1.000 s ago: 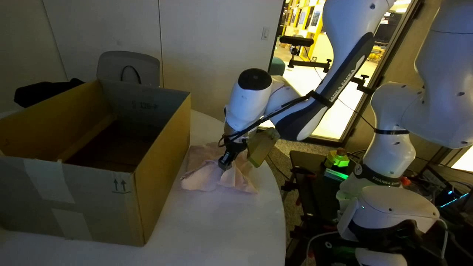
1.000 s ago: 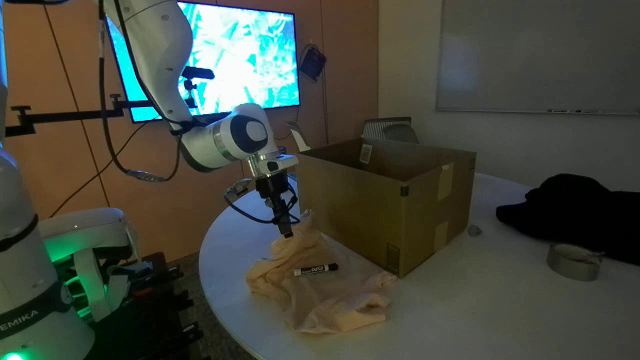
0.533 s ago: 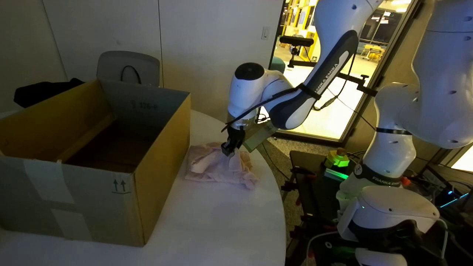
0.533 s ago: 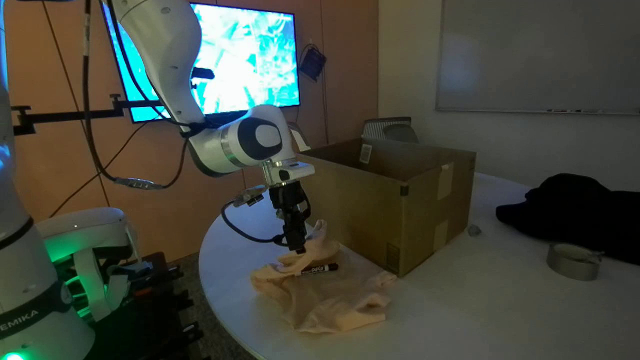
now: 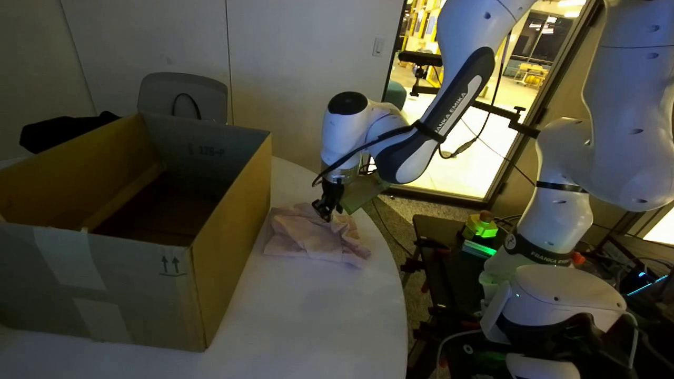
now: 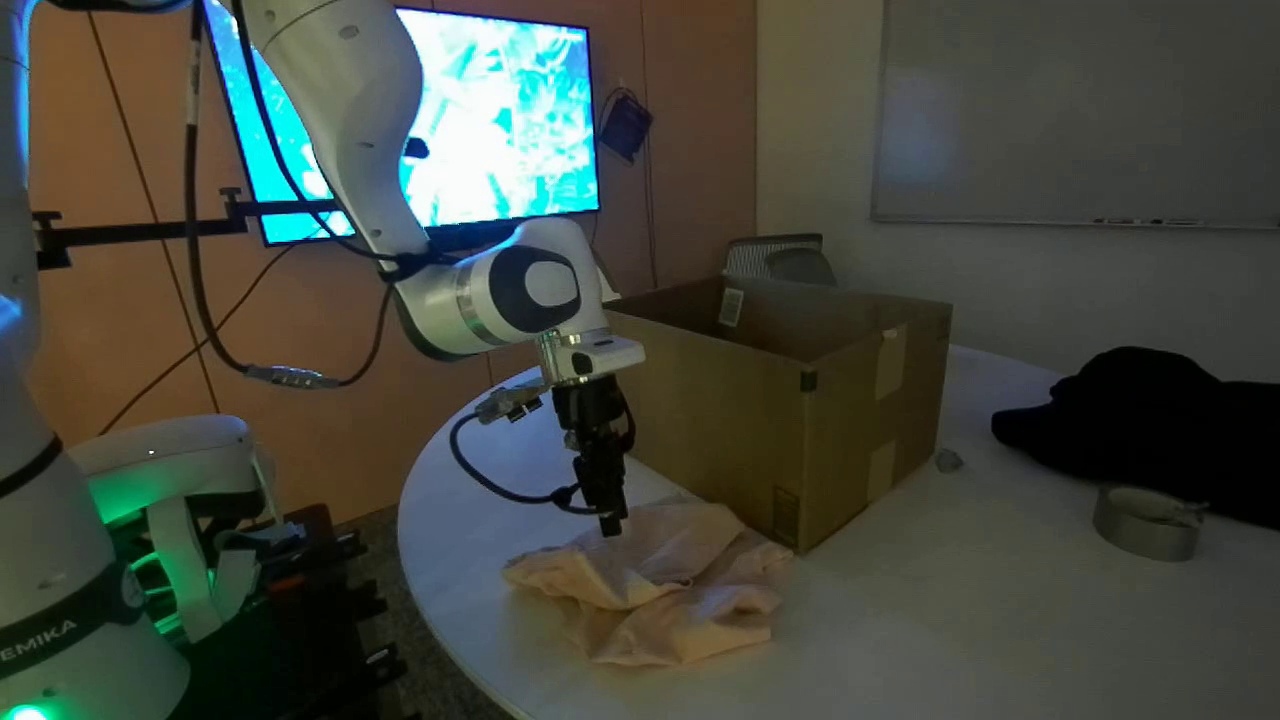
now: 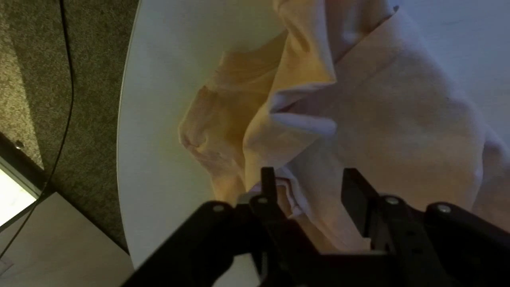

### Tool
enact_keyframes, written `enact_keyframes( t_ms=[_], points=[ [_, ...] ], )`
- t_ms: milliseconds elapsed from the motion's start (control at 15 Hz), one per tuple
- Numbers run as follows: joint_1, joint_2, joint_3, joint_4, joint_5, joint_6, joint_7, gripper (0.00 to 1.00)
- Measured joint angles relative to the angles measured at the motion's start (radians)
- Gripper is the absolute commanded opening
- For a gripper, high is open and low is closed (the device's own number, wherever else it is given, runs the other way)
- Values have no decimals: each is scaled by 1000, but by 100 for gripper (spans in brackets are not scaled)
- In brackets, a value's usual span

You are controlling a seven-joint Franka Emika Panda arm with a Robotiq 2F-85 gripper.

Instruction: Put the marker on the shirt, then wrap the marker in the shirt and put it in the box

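The pale pink shirt (image 6: pixel 670 590) lies crumpled on the table beside the box, with a flap folded over its middle. No part of the marker can be made out; it is hidden. My gripper (image 6: pixel 611 528) points down over the shirt in both exterior views. In the wrist view the gripper (image 7: pixel 307 175) is open: its fingers (image 7: pixel 358 199) stand well apart, with cloth of the shirt (image 7: pixel 406 131) seen below and between them. Whether the fingertips touch the cloth I cannot tell. The cardboard box (image 5: pixel 105 295) stands open-topped right beside the shirt.
The round white table (image 5: pixel 316 331) has its curved edge close to the shirt. A grey tape roll (image 6: pixel 1147 525) and a dark cloth bundle (image 6: pixel 1140 430) lie beyond the box. A chair (image 5: pixel 181 97) stands behind the box. A cable loop (image 6: pixel 480 480) hangs beside the gripper.
The gripper carried a raised edge of the shirt alongside the box and over the marker, which showed before. It has since opened and let the cloth drop.
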Motion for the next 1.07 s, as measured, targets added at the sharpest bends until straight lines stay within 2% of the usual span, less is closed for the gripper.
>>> enact_keyframes(
  t_ms=[133, 200, 667, 1067],
  points=[
    [-1, 0, 4, -1, 12, 1, 0, 95],
    [-1, -3, 5, -7, 13, 1, 1, 99],
    [-9, -67, 10, -113, 11, 5, -3, 100],
    [-108, -90, -16, -196, -11, 115, -122, 100]
  ],
)
